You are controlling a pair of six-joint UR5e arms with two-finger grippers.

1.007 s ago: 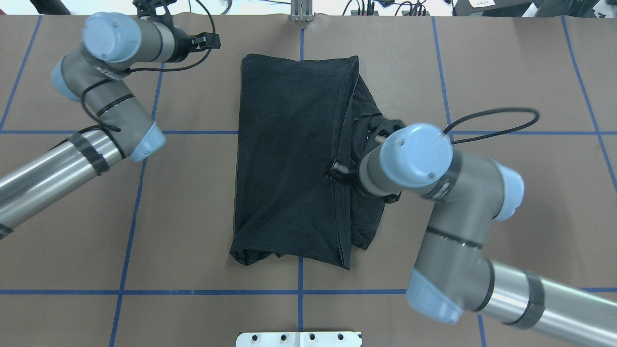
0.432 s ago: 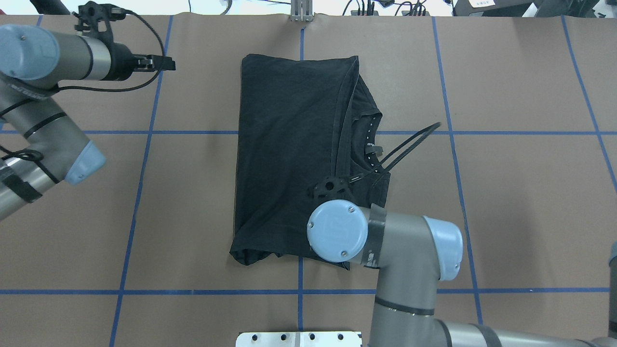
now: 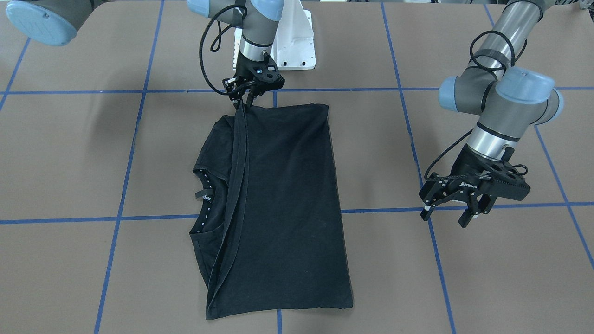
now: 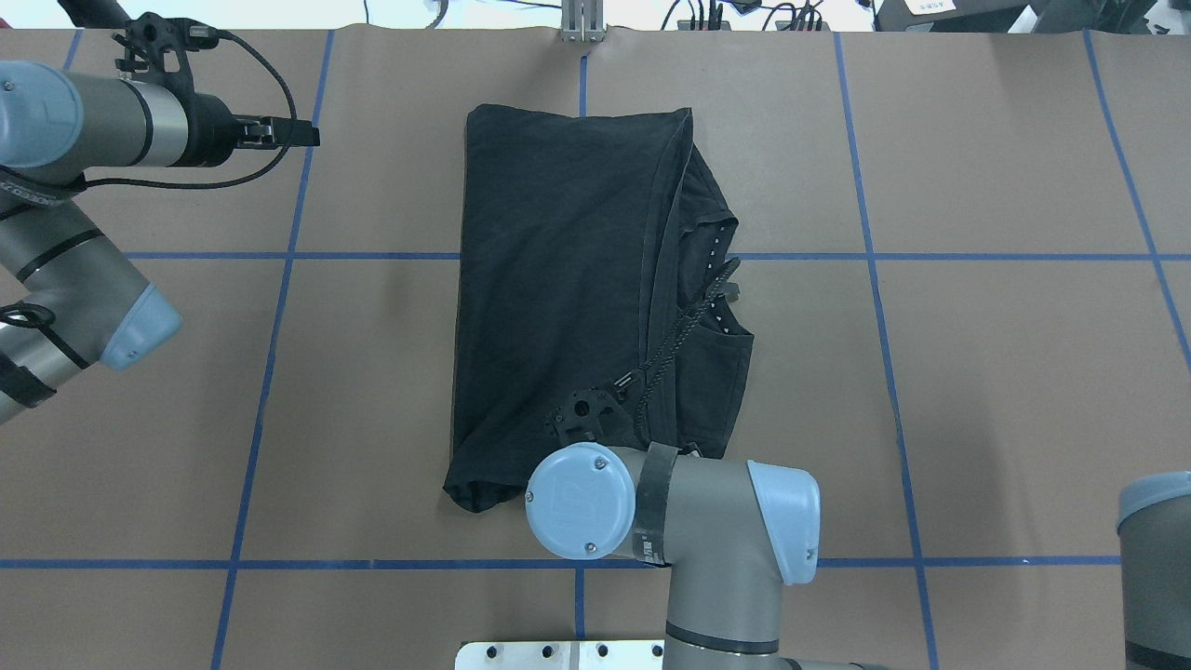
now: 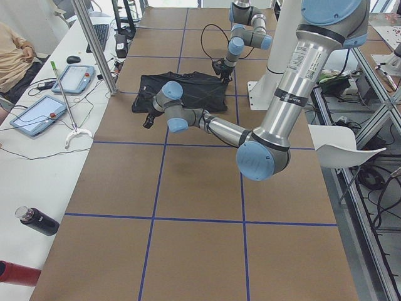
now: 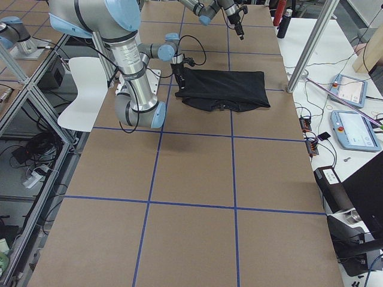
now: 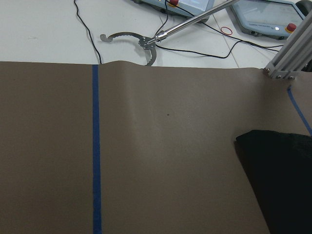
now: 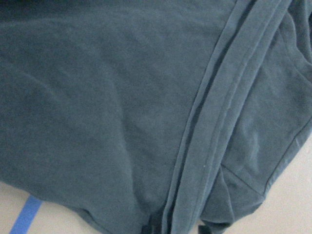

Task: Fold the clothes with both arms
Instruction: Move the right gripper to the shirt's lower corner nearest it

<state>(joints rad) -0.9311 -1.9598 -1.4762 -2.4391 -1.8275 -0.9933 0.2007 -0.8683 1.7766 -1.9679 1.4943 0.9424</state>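
Observation:
The black T-shirt lies folded lengthwise in the middle of the table, plain side up, also in the overhead view. A long hem strip and the collar show along its edge on my right arm's side. My right gripper points down at the shirt's corner nearest the robot base. Its fingers look open and straddle the end of the hem strip. In the overhead view my own wrist hides it. The right wrist view shows mostly cloth. My left gripper is open and empty, hovering off the shirt's other side, also in the overhead view.
The brown table carries a grid of blue tape lines. The white pedestal base stands just behind the shirt's near end. An aluminium post stands at the far edge. Beyond it is a desk with tablets and cables.
My right arm has swung along the shirt's hem edge from its middle to the corner nearest the base. My left arm has drawn back to the left, away from the shirt.

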